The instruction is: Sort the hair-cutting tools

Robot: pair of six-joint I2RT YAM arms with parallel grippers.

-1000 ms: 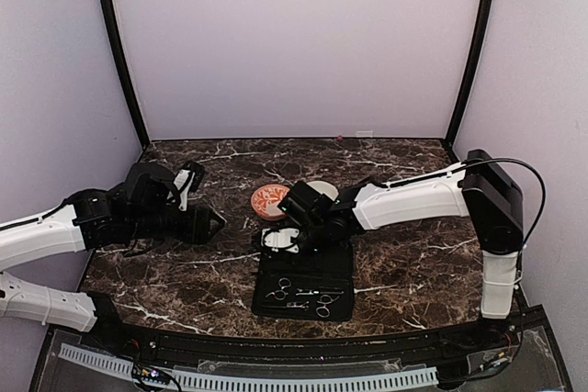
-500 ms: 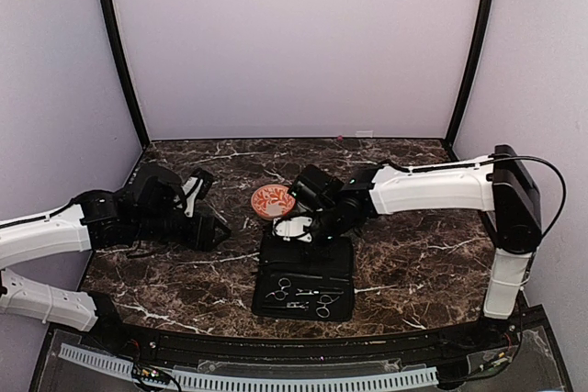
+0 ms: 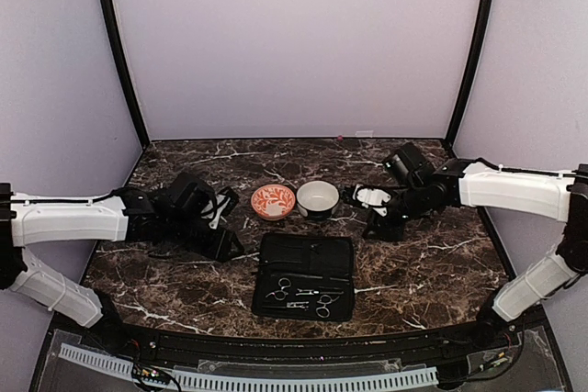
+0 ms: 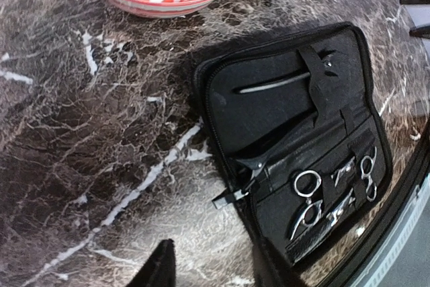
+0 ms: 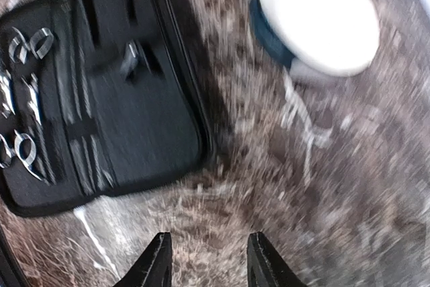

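Black case (image 3: 304, 275) lies open; we see scissors (image 4: 306, 212) strapped in its near half. Left gripper (image 4: 211, 263) and right gripper (image 5: 207, 250) gape.

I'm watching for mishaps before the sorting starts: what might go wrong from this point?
The scissors are strapped into the open black case, so pulling one may drag the case along. The orange bowl and white bowl stand side by side just behind it; the left pincer or right pincer, both open, might knock them when reaching in.
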